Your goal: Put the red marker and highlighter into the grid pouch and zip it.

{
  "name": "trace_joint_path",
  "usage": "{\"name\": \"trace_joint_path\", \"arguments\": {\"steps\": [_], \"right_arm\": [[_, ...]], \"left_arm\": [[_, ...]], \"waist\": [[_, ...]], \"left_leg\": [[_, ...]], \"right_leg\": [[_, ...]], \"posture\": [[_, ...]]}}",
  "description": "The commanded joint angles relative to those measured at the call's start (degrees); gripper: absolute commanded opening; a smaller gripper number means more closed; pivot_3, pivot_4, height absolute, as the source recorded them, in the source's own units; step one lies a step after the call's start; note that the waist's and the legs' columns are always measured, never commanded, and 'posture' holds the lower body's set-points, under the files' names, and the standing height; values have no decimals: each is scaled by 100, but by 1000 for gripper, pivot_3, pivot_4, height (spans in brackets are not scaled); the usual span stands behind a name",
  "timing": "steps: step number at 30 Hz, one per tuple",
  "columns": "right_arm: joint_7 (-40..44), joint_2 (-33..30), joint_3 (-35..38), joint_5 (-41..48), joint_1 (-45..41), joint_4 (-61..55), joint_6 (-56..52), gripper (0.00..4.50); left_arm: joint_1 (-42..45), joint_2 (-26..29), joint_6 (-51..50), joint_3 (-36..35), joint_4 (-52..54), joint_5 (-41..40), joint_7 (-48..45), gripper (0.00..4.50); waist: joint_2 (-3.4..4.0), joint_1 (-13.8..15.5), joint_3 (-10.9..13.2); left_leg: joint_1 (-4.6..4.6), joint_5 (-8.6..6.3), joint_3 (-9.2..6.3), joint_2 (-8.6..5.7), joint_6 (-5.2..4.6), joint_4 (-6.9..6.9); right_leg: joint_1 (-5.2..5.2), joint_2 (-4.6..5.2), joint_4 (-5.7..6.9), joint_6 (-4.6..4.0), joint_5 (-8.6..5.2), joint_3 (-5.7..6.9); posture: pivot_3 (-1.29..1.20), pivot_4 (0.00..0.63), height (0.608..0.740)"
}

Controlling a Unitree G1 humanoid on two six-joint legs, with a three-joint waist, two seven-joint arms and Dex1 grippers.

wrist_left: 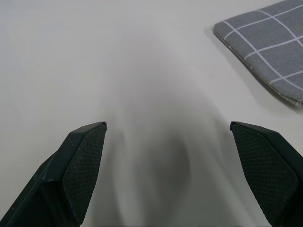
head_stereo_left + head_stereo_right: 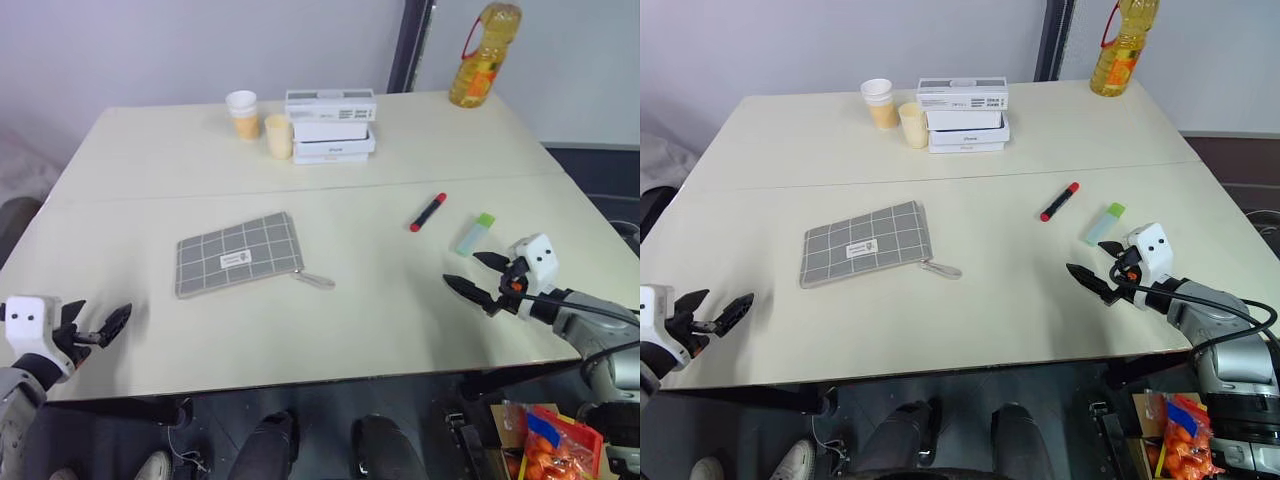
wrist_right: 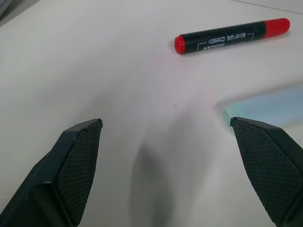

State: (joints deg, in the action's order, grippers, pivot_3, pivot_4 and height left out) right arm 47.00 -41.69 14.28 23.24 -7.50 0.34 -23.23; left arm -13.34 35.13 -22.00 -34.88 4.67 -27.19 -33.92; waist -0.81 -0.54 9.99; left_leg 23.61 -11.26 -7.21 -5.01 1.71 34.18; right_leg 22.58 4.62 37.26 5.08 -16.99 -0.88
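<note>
The grid pouch (image 2: 240,254) lies flat on my side of the pale table (image 2: 330,190), left of centre: soft grey fabric crossed by white lines, a small white label on its face, its zipper pull tab (image 2: 315,281) trailing off the right corner onto the table. I cannot tell whether the zip is open, and the pouch looks flat.

The red marker (image 2: 428,212) lies on the bare tabletop right of centre, a slim cylinder, red at both ends with a black printed barrel in the right wrist view. Just beside it, towards my right arm, rests the highlighter (image 2: 476,234), chunkier, with a pale translucent body and green cap. Both are outside the pouch and well apart from it.

My left gripper (image 2: 100,328) hovers at the table's near left edge, fingers spread wide, holding nothing. My right gripper (image 2: 482,277) hangs near the highlighter, its textured black fingers (image 3: 75,170) likewise wide apart and empty.

At the far side stand stacked white boxes (image 2: 331,126), two paper cups (image 2: 243,114) and a bottle of yellow oil (image 2: 485,54).
</note>
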Motion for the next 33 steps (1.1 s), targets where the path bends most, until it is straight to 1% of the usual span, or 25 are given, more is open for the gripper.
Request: {"name": "trace_joint_path", "arguments": {"steps": [1, 6, 9, 12, 14, 17, 18, 19, 21, 24, 28, 31, 33], "right_arm": [[33, -42, 37, -13, -133, -92, 118, 4500], [70, -36, -54, 23, -205, -274, 52, 4500], [99, 41, -222, 180, -277, -728, -144, 4500], [73, 222, -525, 353, -401, -1267, -402, 4500], [-11, 461, -819, 446, -562, -1611, -577, 4500], [-248, 923, -1306, 510, -863, -1978, -873, 3646], [-331, 1026, -1438, 456, -935, -2031, -938, 3218], [-517, 1228, -1703, 287, -1061, -2039, -981, 2615], [-881, 1604, -2134, -13, -1287, -1943, -1041, 1561], [-1288, 2054, -2550, -423, -1559, -1635, -1045, 48], [-1934, 2692, -2967, -1007, -2075, -949, -1040, 48], [-2186, 3074, -3383, -1476, -2437, -450, -1026, 48], [-2541, 3488, -3429, -1713, -2698, 68, -924, 48]], "left_arm": [[-73, 24, 172, -119, 93, 111, 89, 4471], [74, -114, 160, -190, 15, 57, 338, 4471], [117, -158, 175, -99, 18, 93, 381, 4471], [147, -231, 227, 32, 66, 162, 443, 4471], [143, -297, 291, 74, 118, 184, 464, 4471], [119, -387, 411, 111, 126, 230, 455, 4500], [116, -395, 444, 119, 126, 234, 449, 4500], [101, -379, 497, 156, 122, 269, 427, 4500], [99, -347, 600, 214, 96, 323, 376, 4500], [167, -281, 705, 278, 0, 419, 335, 4500], [260, -141, 921, 423, -161, 634, 220, 4500], [370, -103, 1017, 491, -224, 693, 203, 4500], [429, -59, 1078, 534, -253, 752, 173, 4500]], "waist": [[0, 0, 0], [0, 0, 0], [0, -11, 0], [0, -17, 0], [0, -16, 0], [-1, -9, -1], [-2, -7, -1], [-3, -7, -2], [-6, -8, -3], [-6, -2, -4], [-8, -14, -5], [-8, -41, -5], [-10, -47, -6]], "left_leg": [[0, 0, 0, 0, 0, 0], [0, 0, 0, 0, 0, 0], [-1, 0, 0, 0, 0, 1], [-1, 0, 0, 1, 0, 0], [-1, 0, 0, 2, 0, 0], [-1, 0, -1, 2, 0, 1], [-1, 0, -1, 1, 0, 1], [-1, 0, -2, 1, 0, 1], [-1, 0, -2, 1, 0, 1], [-1, 0, -4, 0, 0, 0], [-4, 0, -4, -3, 1, 1], [-7, 1, -4, -1, 1, 0], [-7, 1, -4, -1, 3, -4]], "right_leg": [[0, 0, 0, 0, 0, 0], [0, 0, 1, 0, 0, 0], [0, 0, 1, 2, 1, 0], [2, -2, 2, 2, 1, 0], [2, -3, 2, 3, 1, 0], [2, -3, 2, 3, 1, 0], [2, -2, 2, 3, 1, 0], [2, -2, 2, 2, 1, 0], [2, -2, 2, 2, 1, 0], [5, -2, 3, 1, 1, 1], [15, -3, 3, 1, 2, 1], [25, -7, 8, 10, 9, 0], [34, -8, 19, 18, 13, -1]], "posture": [[0, 150, 740], [0, 150, 740], [0, 150, 740], [0, 150, 740], [0, 150, 740], [0, 150, 740], [0, 150, 740], [0, 150, 740], [0, 150, 740], [0, 150, 740], [0, 150, 740], [0, 150, 740], [0, 150, 740]]}}
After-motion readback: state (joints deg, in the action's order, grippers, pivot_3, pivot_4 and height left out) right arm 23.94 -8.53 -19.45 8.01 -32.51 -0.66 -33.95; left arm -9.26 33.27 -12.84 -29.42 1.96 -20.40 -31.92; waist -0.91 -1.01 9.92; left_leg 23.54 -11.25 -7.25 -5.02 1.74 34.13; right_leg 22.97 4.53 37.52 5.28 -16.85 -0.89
